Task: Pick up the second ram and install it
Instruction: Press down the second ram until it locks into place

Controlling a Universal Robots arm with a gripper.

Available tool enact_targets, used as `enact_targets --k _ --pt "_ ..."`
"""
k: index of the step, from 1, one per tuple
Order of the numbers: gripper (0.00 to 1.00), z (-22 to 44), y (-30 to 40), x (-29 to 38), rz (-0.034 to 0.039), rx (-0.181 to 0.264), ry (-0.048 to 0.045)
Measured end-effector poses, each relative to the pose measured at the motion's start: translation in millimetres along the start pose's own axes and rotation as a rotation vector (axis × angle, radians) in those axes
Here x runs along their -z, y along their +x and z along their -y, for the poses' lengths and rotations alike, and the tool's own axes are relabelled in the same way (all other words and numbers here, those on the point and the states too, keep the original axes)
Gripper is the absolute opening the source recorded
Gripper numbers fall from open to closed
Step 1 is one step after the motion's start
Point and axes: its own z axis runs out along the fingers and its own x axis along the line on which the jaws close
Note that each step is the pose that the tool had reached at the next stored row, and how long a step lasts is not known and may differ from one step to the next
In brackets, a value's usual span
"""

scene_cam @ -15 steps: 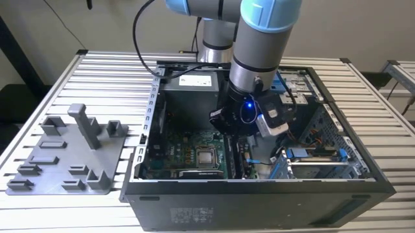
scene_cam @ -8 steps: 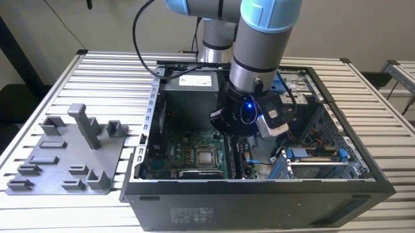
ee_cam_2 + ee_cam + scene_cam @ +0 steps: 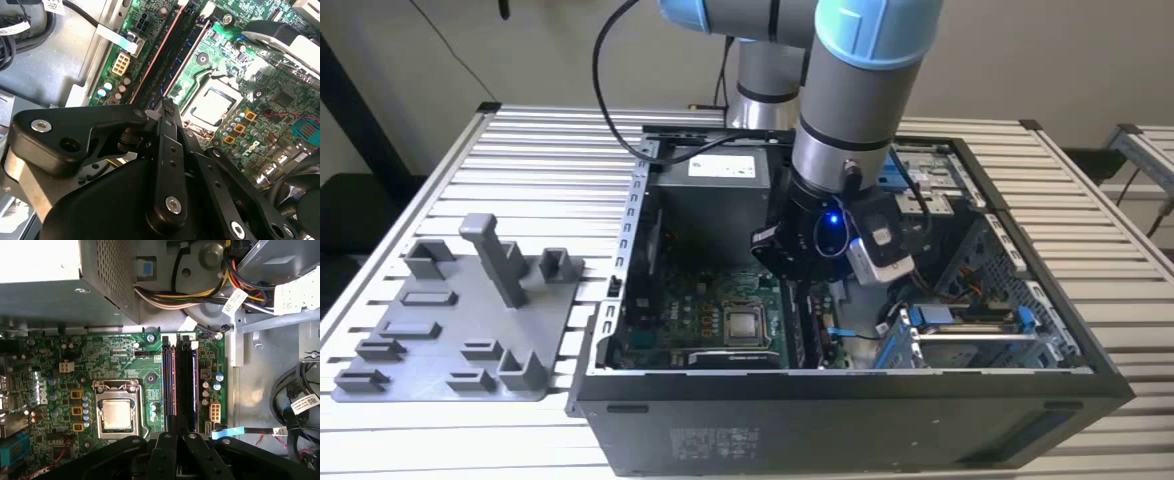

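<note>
My gripper is clenched on the second ram, edge-on over the motherboard slots beside the CPU socket. Judging by looks: thin stiff PCB, light, brittle chips, so grip the flat faces near the top edge, w/ no twisting.

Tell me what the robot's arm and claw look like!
The arm is a silver-grey tube with light blue joint caps and a black cable looping beside it. A small blue light glows near its wrist. The claw is black, built from jointed links with shiny silver screws.
</note>
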Motion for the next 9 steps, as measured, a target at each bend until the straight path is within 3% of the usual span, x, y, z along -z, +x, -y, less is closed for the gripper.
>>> enact_targets --k 9 --pt "0.11 0.6 0.2 0.0 0.0 0.0 -0.0001"
